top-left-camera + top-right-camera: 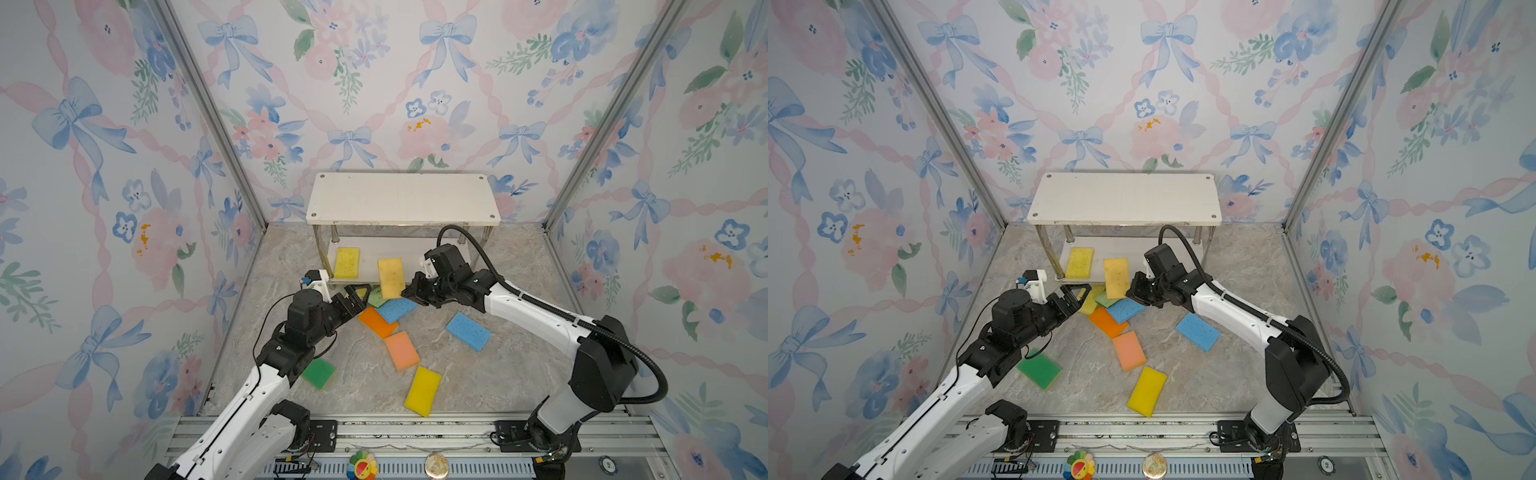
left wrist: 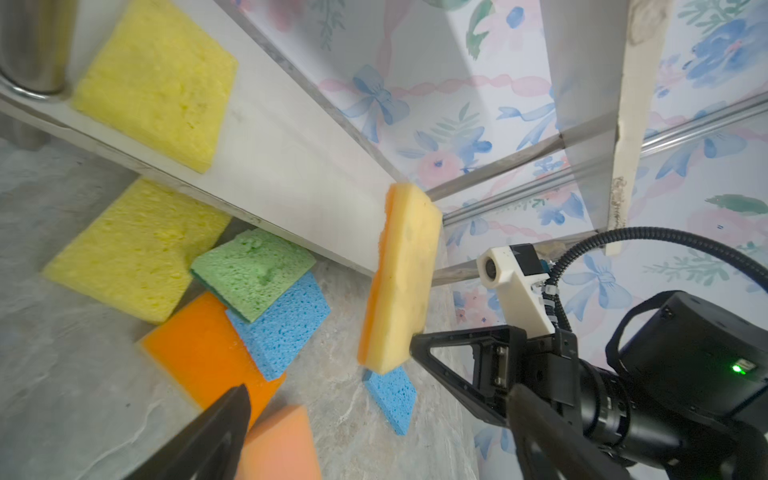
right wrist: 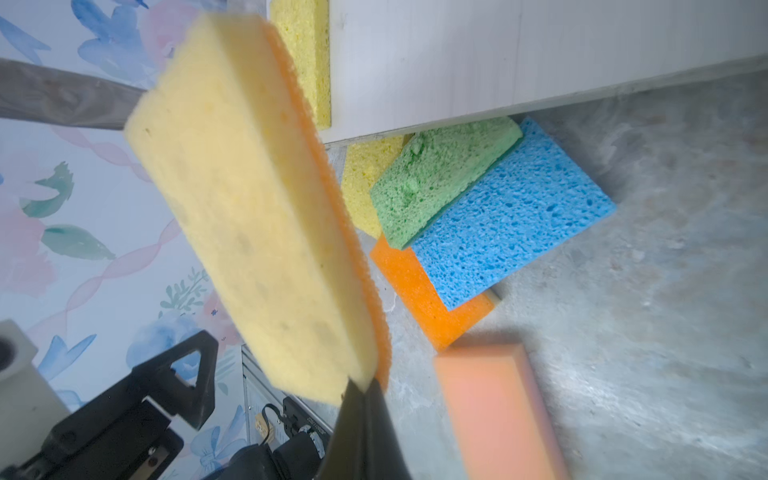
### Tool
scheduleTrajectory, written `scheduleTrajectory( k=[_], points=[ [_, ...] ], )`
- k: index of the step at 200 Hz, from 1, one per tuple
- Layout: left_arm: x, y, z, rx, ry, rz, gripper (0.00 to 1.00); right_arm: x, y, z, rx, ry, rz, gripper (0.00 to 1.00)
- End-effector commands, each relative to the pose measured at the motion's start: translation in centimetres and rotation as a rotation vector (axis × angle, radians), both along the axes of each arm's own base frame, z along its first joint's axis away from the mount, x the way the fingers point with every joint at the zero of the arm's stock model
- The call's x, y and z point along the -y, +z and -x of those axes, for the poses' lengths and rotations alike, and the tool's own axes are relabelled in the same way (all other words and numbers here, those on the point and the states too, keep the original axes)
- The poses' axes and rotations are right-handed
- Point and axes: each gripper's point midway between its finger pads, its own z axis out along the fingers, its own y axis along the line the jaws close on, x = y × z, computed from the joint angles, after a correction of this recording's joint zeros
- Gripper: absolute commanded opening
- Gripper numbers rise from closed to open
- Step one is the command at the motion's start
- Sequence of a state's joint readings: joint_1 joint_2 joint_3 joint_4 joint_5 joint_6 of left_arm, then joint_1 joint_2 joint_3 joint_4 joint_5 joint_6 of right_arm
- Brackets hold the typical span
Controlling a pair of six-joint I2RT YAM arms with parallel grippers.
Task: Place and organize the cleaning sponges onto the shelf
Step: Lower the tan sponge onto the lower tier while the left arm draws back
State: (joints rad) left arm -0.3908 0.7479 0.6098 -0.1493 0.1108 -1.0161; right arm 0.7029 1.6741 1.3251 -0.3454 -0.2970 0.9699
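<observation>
Dark green sponge (image 1: pixel 318 372): lies flat on the tabletop (image 1: pixel 519 374), near the left arm.
Left end effector (image 1: pixel 358 294): fingers spread wide, holding nothing, just beside the pile.
Shelf (image 1: pixel 403 199): the top board is bare; one yellow sponge (image 1: pixel 347 262) lies flat on the low board.
Pile: a pale yellow sponge (image 2: pixel 137 249), a light green sponge (image 2: pixel 253 270), a blue sponge (image 2: pixel 282 328) and an orange sponge (image 2: pixel 199 349) overlap at the shelf's front edge.
Tan-yellow sponge (image 1: pixel 390 277): up in the air, tilted, over the low board's front.
Right end effector (image 1: pixel 406 291): pinches one short end of the tan-yellow sponge.
Loose ones: a peach sponge (image 1: pixel 402 351), a bright yellow sponge (image 1: pixel 422 390) and a second blue sponge (image 1: pixel 468 331) lie flat, apart.
Feel: the sponges look light, soft and squishy; a gentle pinch across the thin sides should hold one.
</observation>
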Motion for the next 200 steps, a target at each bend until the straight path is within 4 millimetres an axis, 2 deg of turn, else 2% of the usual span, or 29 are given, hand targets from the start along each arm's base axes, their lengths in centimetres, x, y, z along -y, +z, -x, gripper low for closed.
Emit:
scheduleTrajectory(
  k=[1, 22, 36, 95, 169, 200],
  points=[
    [-4.7, -2.6, 1.7, -0.083, 0.174, -0.163, 0.98, -1.0, -0.6, -2.3, -0.021, -0.098, -0.022, 0.0],
    [-5.8, -3.2, 2.7, -0.101, 0.203, -0.185, 0.98, -2.6, -1.1, -3.6, -0.015, -0.117, -0.027, 0.0],
    [-6.0, -2.9, 3.3, -0.084, 0.2, -0.171, 0.98, -3.6, -1.6, -4.4, -0.014, -0.133, -0.028, 0.0],
    [-6.4, -2.2, 3.8, -0.058, 0.183, -0.181, 0.98, -6.0, -3.1, -7.5, 0.006, -0.169, -0.031, 0.0],
    [-7.2, -1.9, 4.2, -0.048, 0.179, -0.2, 0.98, -7.8, -4.9, -8.9, -0.014, -0.154, -0.019, 0.0],
    [-7.2, -2.3, 4.2, -0.06, 0.168, -0.206, 0.98, -8.3, -5.8, -9.2, -0.012, -0.137, 0.002, 0.0]
  ],
)
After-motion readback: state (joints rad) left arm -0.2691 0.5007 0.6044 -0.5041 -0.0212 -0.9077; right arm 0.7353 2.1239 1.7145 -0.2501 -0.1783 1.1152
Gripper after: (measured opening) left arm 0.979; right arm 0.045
